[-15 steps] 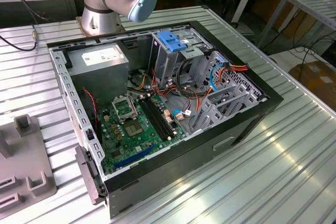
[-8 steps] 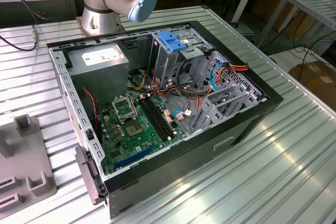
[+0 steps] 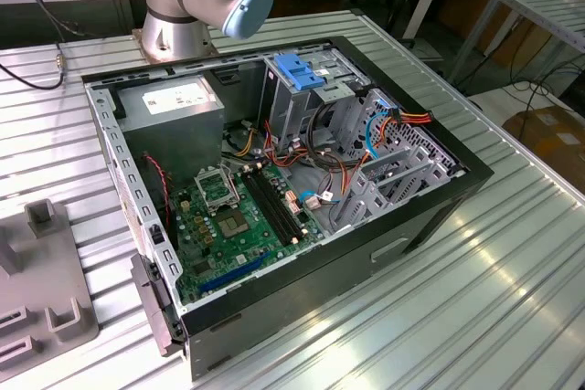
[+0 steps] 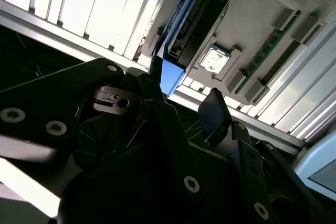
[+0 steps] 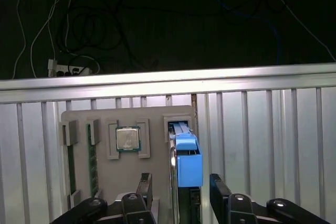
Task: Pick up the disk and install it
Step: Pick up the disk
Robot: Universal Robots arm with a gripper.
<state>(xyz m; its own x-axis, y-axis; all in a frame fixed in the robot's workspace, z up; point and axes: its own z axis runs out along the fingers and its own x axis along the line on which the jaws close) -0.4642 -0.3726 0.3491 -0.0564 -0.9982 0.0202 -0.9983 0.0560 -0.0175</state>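
Fingers [image 5: 217, 188] of black gripper [image 5: 181, 178] spread either side of grey-metal rectangular disk [image 5: 188, 153] in bright blue plastic carrier rail, not pinching it, disk on edge in slotted pale grey plastic tray [image 5: 157, 116], tray [image 3: 46, 303] at eight o'clock from open black computer case [image 3: 475, 173] in exterior view.

Open computer case [image 3: 302, 285] on slatted table [image 3: 475, 308]; grey tray [image 3: 64, 280] at eight o'clock in exterior view, holding processor chip [image 5: 127, 139].

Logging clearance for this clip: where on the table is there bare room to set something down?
Bare slatted table runs along the computer case on the exterior view's right. Crowded: inside the case, and the grey tray at the exterior view's left.
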